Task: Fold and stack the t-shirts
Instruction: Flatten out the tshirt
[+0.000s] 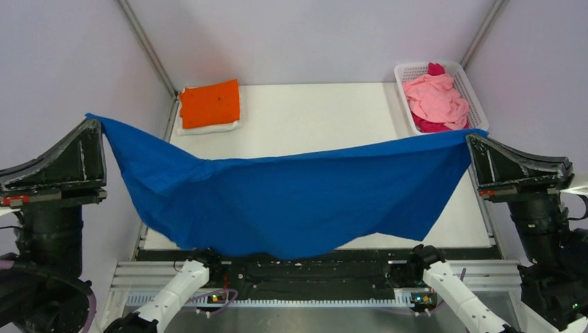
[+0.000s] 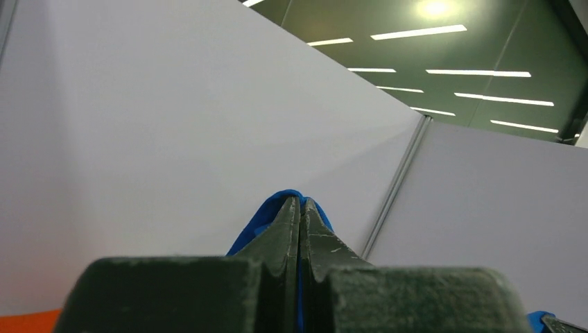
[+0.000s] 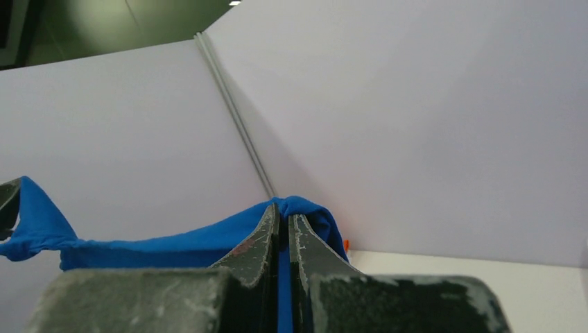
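Note:
The royal-blue t-shirt (image 1: 291, 198) hangs spread wide in the air between my two grippers, sagging over the table's front half. My left gripper (image 1: 96, 125) is shut on its left corner, high at the left; blue cloth (image 2: 274, 215) shows around the closed fingertips. My right gripper (image 1: 473, 139) is shut on its right corner, high at the right, with blue cloth (image 3: 315, 215) pinched between the jaws. A folded orange t-shirt (image 1: 209, 103) lies on a white folded item at the back left. Crumpled pink and magenta t-shirts (image 1: 435, 98) lie in the basket.
The white mesh basket (image 1: 403, 75) stands at the table's back right corner. White enclosure walls stand behind and to both sides. The white table (image 1: 319, 114) shows behind the hanging shirt.

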